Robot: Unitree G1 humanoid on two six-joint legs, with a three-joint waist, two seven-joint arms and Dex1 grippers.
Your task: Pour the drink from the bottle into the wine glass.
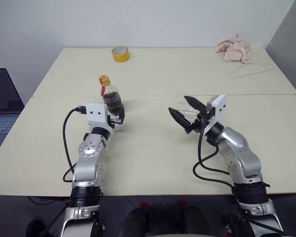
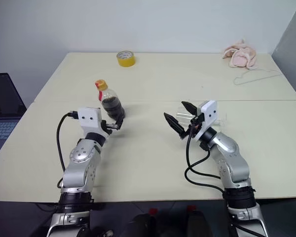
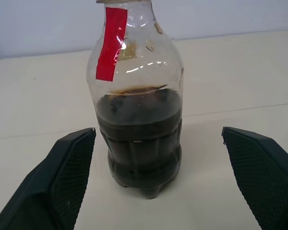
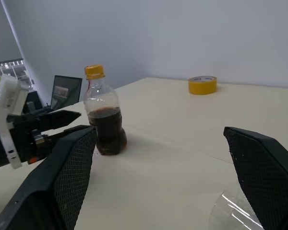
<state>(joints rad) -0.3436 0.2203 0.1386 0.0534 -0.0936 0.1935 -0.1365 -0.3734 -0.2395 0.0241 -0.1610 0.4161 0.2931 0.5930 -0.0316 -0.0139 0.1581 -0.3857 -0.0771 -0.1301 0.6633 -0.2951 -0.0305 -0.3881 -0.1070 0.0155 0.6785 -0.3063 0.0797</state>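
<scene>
The bottle [image 1: 111,98] stands upright on the table, clear plastic with a yellow cap [image 1: 104,79] and a red label. The drink [image 3: 139,139], a dark brown liquid, fills about its lower half. My left gripper [image 1: 115,116] is open right in front of the bottle, one finger [image 3: 67,167] on each side of it and not touching it. My right gripper [image 1: 179,104] hangs open over the table's middle right, pointing toward the bottle. A curved edge of the clear wine glass [image 4: 229,211] shows just below the right gripper, by one finger [image 4: 264,167]. I cannot tell whether it stands upright.
A yellow tape roll [image 1: 120,53] lies at the back of the far table. A pink cloth [image 1: 234,49] and a wire hanger [image 1: 251,70] are at the back right. A laptop [image 1: 2,106] sits off the left edge. A seam [image 1: 153,96] joins the two tables.
</scene>
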